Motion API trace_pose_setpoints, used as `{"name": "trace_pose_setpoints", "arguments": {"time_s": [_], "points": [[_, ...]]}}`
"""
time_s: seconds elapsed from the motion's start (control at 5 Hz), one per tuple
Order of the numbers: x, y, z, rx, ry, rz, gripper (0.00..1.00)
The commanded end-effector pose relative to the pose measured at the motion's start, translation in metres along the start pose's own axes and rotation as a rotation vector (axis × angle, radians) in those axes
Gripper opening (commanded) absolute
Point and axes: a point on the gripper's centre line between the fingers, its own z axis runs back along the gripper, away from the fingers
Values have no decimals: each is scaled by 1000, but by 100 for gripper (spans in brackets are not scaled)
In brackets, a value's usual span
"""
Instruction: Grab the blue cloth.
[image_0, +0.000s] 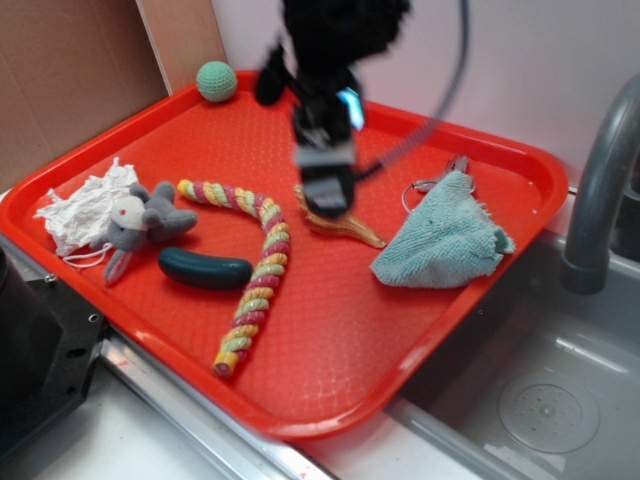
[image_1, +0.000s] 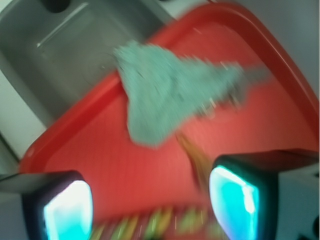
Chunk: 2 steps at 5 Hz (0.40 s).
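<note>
blue cloth waits at the right of the tray, tool not yet on it

going left to right in the exterior view: at the left of the red tray (image_0: 330, 395) a crumpled white lacy fabric (image_0: 85, 205) sits with a small grey stuffed mouse (image_0: 140, 222) lying against it. a teal knitted ball (image_0: 216, 82) rests up in the tray's top left corner. next comes a dark green pickle-shaped toy (image_0: 205, 268), and then a long twisted rope toy (image_0: 255, 270) in yellow, pink and green curving down the middle. the tool (image_0: 328, 195) hangs above the centre of the tray, blurred, over a flat amber-brown piece (image_0: 345, 228) i can't put a name to. in the wrist view its two pads (image_1: 67, 210) stand well apart with bare tray between them, so it looks open and has hold of nothing.

the blue cloth (image_0: 440, 240) lies to the right of the tool, apart from it, flat but rumpled, near the tray's right rim beside the sink (image_0: 545, 390). in the wrist view the cloth (image_1: 165, 87) fills the upper middle.

it looks light, soft and floppy, with frayed edges, so i'd expect it to sag and drape when lifted rather than hold shape. a raised fold near its middle seems the best bite; a frayed corner might slip out.
</note>
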Motion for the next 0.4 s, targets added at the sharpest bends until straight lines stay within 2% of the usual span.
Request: {"name": "trace_pose_setpoints", "arguments": {"time_s": [0.0,0.2], "points": [[30,-12,-30,23,-51,-290,100],[34,1,-57,-2,-2,-261,100]]}}
